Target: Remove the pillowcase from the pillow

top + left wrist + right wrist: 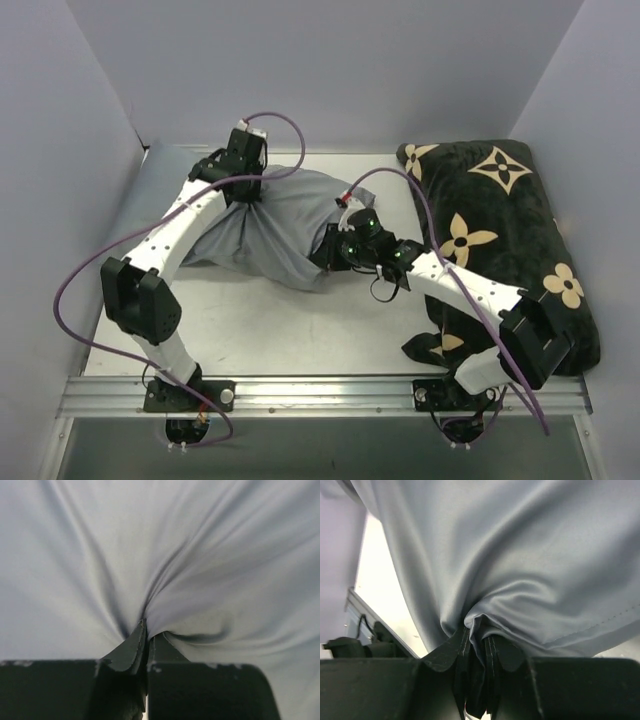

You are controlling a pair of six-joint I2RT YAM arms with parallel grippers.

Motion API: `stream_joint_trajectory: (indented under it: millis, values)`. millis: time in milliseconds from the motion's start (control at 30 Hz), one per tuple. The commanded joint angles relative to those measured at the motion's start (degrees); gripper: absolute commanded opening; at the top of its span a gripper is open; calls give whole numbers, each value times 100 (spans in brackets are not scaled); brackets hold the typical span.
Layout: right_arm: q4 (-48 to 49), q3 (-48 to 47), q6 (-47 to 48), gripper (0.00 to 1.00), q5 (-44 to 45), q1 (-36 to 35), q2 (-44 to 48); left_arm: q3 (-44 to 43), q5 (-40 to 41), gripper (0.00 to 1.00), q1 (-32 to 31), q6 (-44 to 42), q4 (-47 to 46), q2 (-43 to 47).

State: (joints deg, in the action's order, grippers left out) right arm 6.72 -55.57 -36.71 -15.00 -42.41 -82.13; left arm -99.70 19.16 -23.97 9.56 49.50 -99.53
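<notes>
We see the left gripper [148, 634] with its black jaws pressed together on a pinch of the plain blue-grey soft cloth pillowcase [285, 225], creases fanning out from the bite. The right gripper [476, 639] is likewise clamped on a bunched fold of it, beside a stitched hem. We count one black plush rectangular cushion [500, 230] with tan flower motifs along the worktop's right edge, one pillowcase, bulging, at the far middle, and two grippers. The pale flat worktop [300, 330] carries a metal rail [320, 392] along its near edge; plain lilac-grey walls [60, 120] enclose three sides.
</notes>
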Motion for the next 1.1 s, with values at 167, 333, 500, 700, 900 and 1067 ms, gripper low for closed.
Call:
stream_joint_trajectory:
  millis: [167,333,500,700,900,1067]
  values:
    - [84,599,58,55,489,-153,521,1655,-298,23,-152,477,-731,1566]
    - [-486,749,191,78,1393,-188,1610,1726,-527,64,-467,318,-731,2462]
    - [-892,1092,-55,85,2475,187,2490,1226,-256,82,-1100,414,-696,2500]
    - [-980,1338,-355,79,1818,1506,2228,224,823,83,-2287,485,-739,1359]
    - [-857,1400,-512,69,1246,2175,1771,-1120,1520,85,-2963,73,-661,-590]
    - [-743,1750,-644,69,658,2939,1849,-1973,2065,87,-3298,-209,-344,-1499]
